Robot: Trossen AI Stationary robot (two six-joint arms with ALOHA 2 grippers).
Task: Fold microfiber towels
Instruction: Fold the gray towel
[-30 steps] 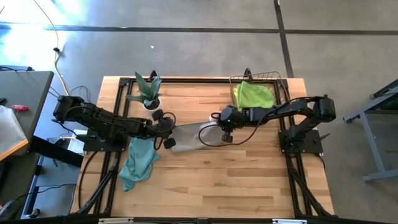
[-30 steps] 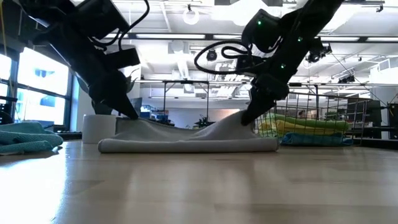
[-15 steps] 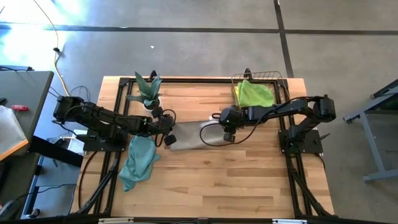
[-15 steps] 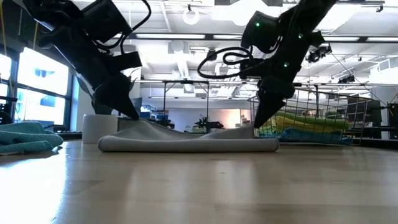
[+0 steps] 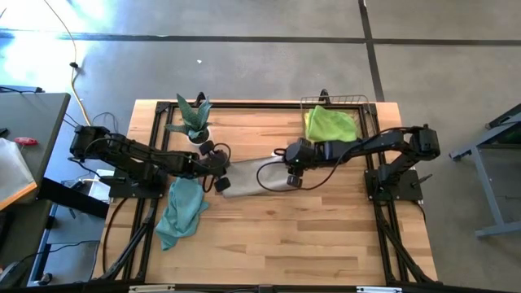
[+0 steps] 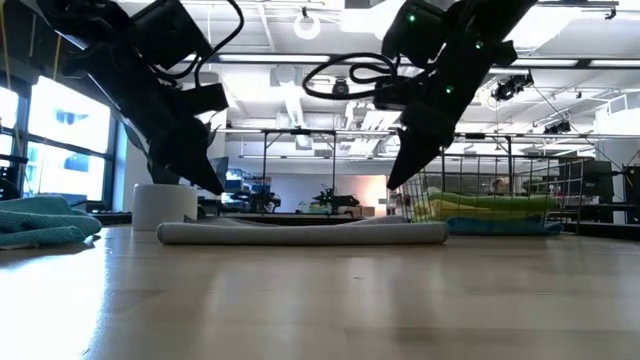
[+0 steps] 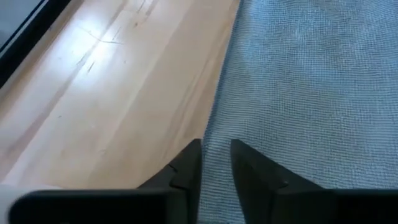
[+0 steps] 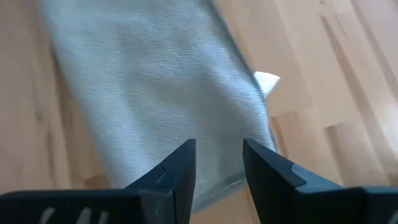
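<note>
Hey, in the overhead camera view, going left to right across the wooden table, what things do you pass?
Crumpled teal-blue microfiber towel → left end effector → flat folded grey microfiber towel → right end effector → lime green microfiber towel in the copper wire basket.

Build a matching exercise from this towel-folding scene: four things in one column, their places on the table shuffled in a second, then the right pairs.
Things:
1. grey towel
2. teal towel
3. lime green towel
4. potted plant

Places:
A. in the wire basket at the table's far right corner
B. flat at mid-table, between both grippers
C. far edge, left of centre
D. crumpled at the left, under the left arm

Pairs: 1-B, 2-D, 3-A, 4-C
</note>
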